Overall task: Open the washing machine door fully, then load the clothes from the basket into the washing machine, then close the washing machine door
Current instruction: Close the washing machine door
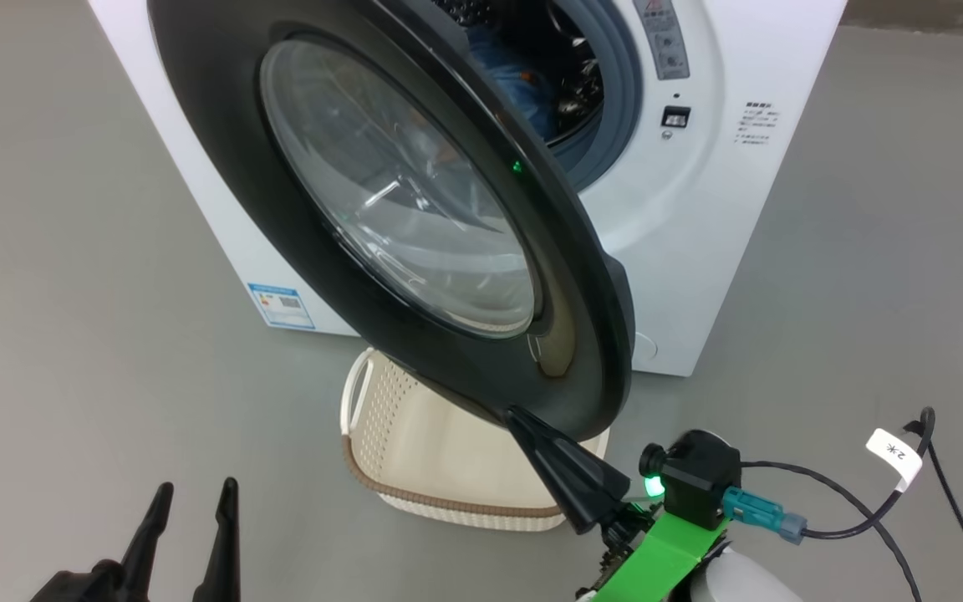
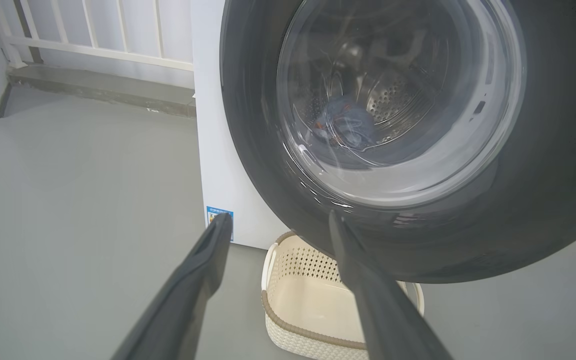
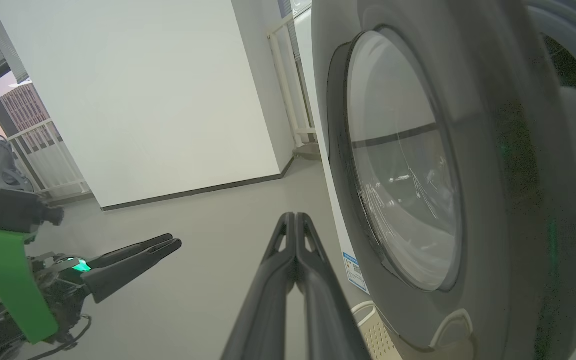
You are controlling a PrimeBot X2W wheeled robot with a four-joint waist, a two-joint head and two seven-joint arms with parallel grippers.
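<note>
The washing machine (image 1: 724,217) stands with its door (image 1: 214,150) swung partway out, its black rim and glass bowl toward me. Blue clothes (image 1: 523,84) lie in the drum and show through the glass (image 2: 343,125). The basket (image 1: 448,500) sits on the floor under the door, nothing visible in it. My right gripper (image 1: 513,412) is shut on nothing, its tip clear of the door's lower rim; the right wrist view has the shut fingers (image 3: 293,216) beside the door. My left gripper (image 1: 197,489) hangs open at lower left, apart from the door (image 2: 278,217).
A black cable with a white tag (image 1: 895,456) hangs from my right wrist. A blue label (image 1: 281,305) marks the machine's lower corner. A white railing (image 2: 93,30) and a step run behind the machine. Open floor lies to the left.
</note>
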